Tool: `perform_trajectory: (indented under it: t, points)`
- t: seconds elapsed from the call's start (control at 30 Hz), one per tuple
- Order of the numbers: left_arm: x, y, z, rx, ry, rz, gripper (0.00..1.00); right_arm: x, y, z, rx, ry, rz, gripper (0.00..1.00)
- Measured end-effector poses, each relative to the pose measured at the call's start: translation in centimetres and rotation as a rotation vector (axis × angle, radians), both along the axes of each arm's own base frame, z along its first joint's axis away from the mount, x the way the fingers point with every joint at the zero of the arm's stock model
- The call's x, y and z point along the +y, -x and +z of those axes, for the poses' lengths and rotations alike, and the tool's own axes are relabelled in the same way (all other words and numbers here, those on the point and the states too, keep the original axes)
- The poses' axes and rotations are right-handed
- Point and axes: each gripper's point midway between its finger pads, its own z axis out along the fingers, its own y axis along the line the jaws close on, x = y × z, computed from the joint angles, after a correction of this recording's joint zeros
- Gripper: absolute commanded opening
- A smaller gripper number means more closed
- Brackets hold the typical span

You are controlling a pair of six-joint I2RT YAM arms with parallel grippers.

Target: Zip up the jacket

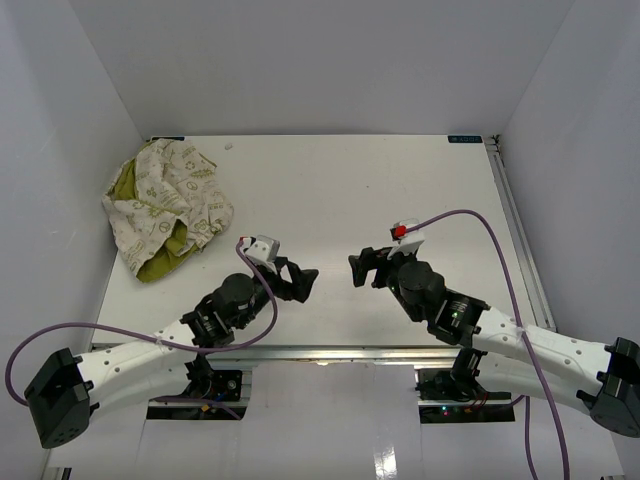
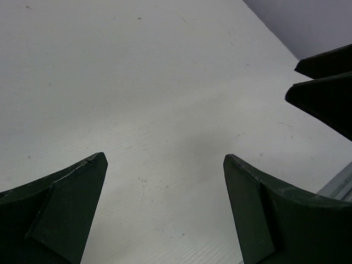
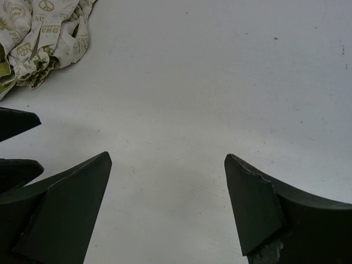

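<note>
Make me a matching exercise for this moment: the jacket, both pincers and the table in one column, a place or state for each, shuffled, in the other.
1. jacket
2. left pincer
3. right pincer
4. table

A. open, right of centre, tips pointing left
B. white, bare between the two arms' tips
C. crumpled heap at the far left corner
D. open, left of centre, tips pointing right

Pairs: 1-C, 2-D, 3-A, 4-B

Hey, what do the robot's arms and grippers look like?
The left arm and right arm have white links, black joints and a purple cable each. A small white camera box sits at each wrist. The left gripper and right gripper are black, with wedge-shaped fingers.
</note>
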Motion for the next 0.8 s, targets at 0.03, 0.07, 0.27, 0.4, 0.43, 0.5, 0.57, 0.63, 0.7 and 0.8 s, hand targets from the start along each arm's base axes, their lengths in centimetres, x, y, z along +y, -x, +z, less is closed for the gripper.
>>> perform_trajectory:
  t: [0.03,0.07,0.27,0.4,0.43,0.5,0.57,0.63,0.7,0.8]
  points:
    - [0.1,-0.2,-0.3,0.006,-0.008,0.014,0.98,0.0,0.0,0.0,-0.001,-0.001,0.000,0.90]
    - [0.3,-0.5,-0.8,0.016,-0.019,0.036,0.98,0.0,0.0,0.1,-0.001,-0.003,0.001,0.90]
    - [2.2,-5.4,-1.3,0.121,-0.144,0.297,0.98,0.2,0.2,0.3,-0.009,-0.023,0.015,0.90]
    - [5.1,-10.8,1.7,0.151,-0.150,0.500,0.98,0.4,0.5,0.3,-0.003,-0.037,0.036,0.90]
    - [6.1,-12.3,2.4,0.154,-0.154,0.554,0.98,0.5,0.6,0.3,-0.002,-0.040,0.044,0.90]
    - [8.9,-15.2,3.2,0.186,-0.187,0.665,0.97,0.8,0.7,0.4,0.000,-0.049,0.059,0.90]
    - [11.4,-17.9,3.7,0.219,-0.219,0.751,0.96,1.0,0.8,0.4,0.000,-0.056,0.072,0.90]
    - [14.9,-20.3,3.7,0.253,-0.250,0.837,0.96,1.2,0.9,0.1,0.002,-0.054,0.077,0.90]
    - [19.1,-21.2,2.9,0.295,-0.291,0.922,0.95,1.3,0.8,-0.4,0.011,-0.039,0.078,0.90]
    - [25.2,-21.2,0.9,0.386,-0.338,1.022,0.95,1.4,0.8,-1.2,0.026,-0.016,0.079,0.90]
